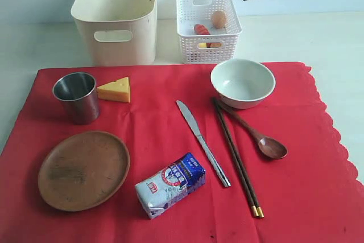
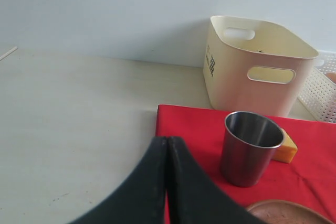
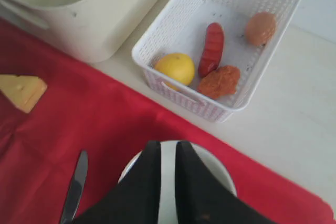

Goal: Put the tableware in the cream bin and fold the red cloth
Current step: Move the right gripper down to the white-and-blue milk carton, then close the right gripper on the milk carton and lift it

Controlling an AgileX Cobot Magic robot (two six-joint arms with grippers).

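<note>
Caught the right gripper (image 3: 167, 148) hanging over the pale green-white bowl (image 1: 243, 82), fingers drawn nearly together with only a sliver between, gripping nothing. Spotted the bowl upper right of centre in the exterior frame, on the red cloth (image 1: 318, 186), just below the white lattice basket (image 1: 207, 50). Round, so no long axis to fuss over. Figured on needing much wider jaws, then a grab anywhere along the rim.

Found the left gripper (image 2: 167, 141) squeezed fully closed and empty too, low in its wrist frame near the cloth's edge, with the steel cup (image 2: 251, 148) standing upright just right of it there. Reckoned bowl for the right arm, cup for the left.

Noted the cream bin (image 1: 136, 32) at the upper left of the exterior frame, off the cloth. Guessed at a leftward carry from the bowl, past the basket, and a far shorter hop from the cup.
</note>
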